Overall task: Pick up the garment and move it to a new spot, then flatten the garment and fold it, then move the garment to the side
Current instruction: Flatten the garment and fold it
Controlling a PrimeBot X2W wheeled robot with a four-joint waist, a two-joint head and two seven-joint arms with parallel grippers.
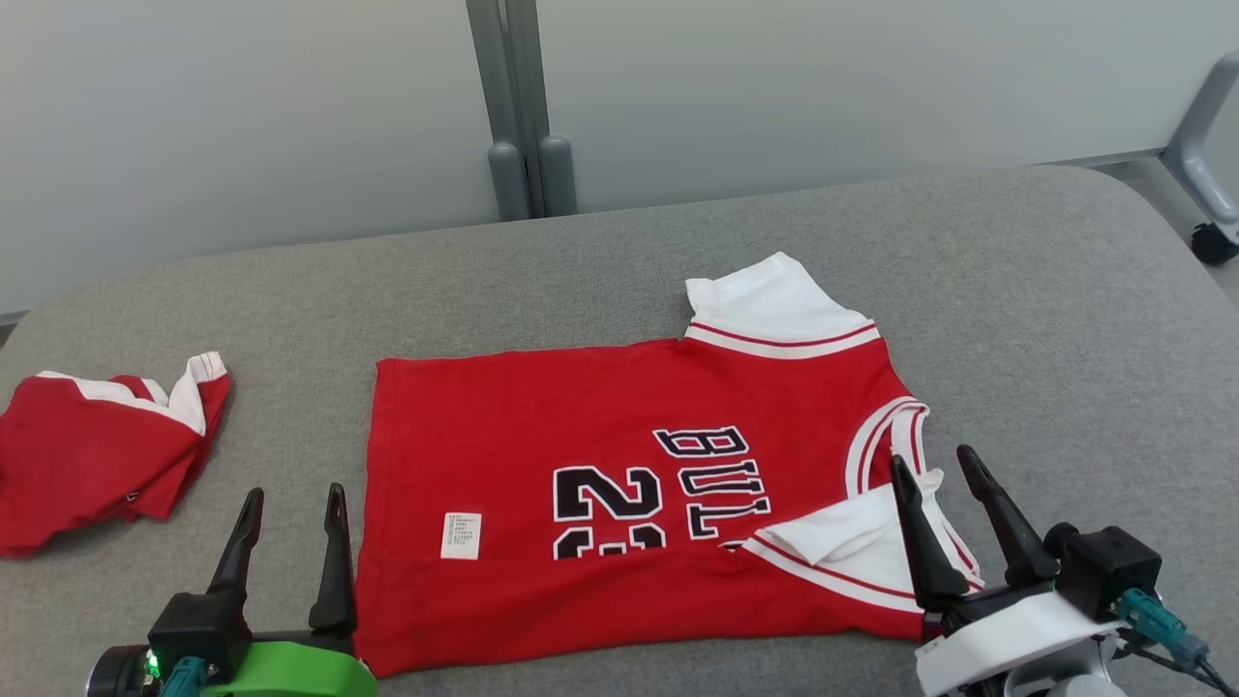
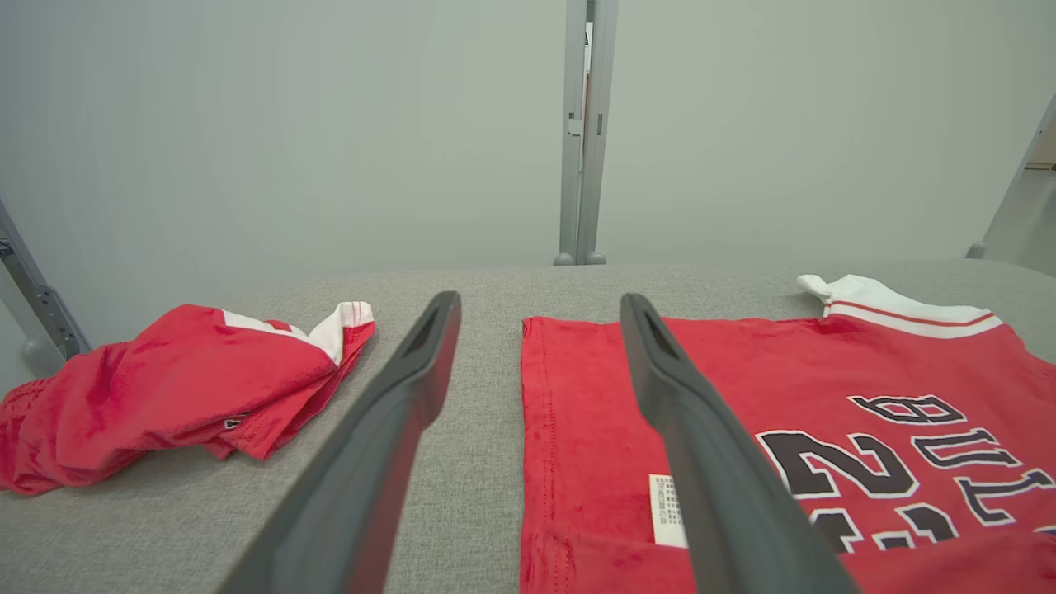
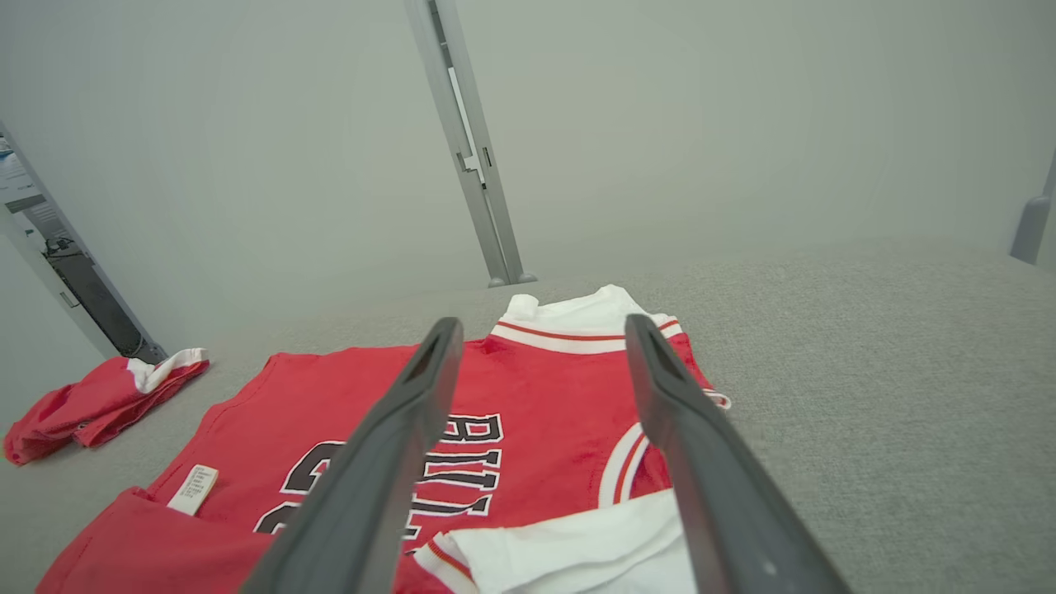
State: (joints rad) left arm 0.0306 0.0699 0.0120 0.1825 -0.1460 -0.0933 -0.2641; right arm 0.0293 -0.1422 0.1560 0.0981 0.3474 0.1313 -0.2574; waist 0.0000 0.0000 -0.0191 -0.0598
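The garment [image 1: 600,416], a red jersey with white sleeves and black lettering, lies flat on the grey table [image 1: 1016,290], collar to the right. Its near edge is folded over onto the body, and the near white sleeve [image 1: 842,547] lies turned in. My left gripper [image 1: 295,492] stands open just off the jersey's left hem, with nothing between its fingers. My right gripper [image 1: 933,457] is open above the collar end, also with nothing in it. The left wrist view has the left gripper [image 2: 538,299] over the hem of the garment [image 2: 742,371]. The right wrist view shows the right gripper [image 3: 542,322] above the garment [image 3: 536,396].
A second red and white garment [image 1: 87,445] lies crumpled at the table's left end, also seen as a red heap [image 2: 165,388] and a small red heap [image 3: 99,396]. A grey partition post [image 1: 523,145] stands behind the table. A chair caster [image 1: 1215,242] is at the far right.
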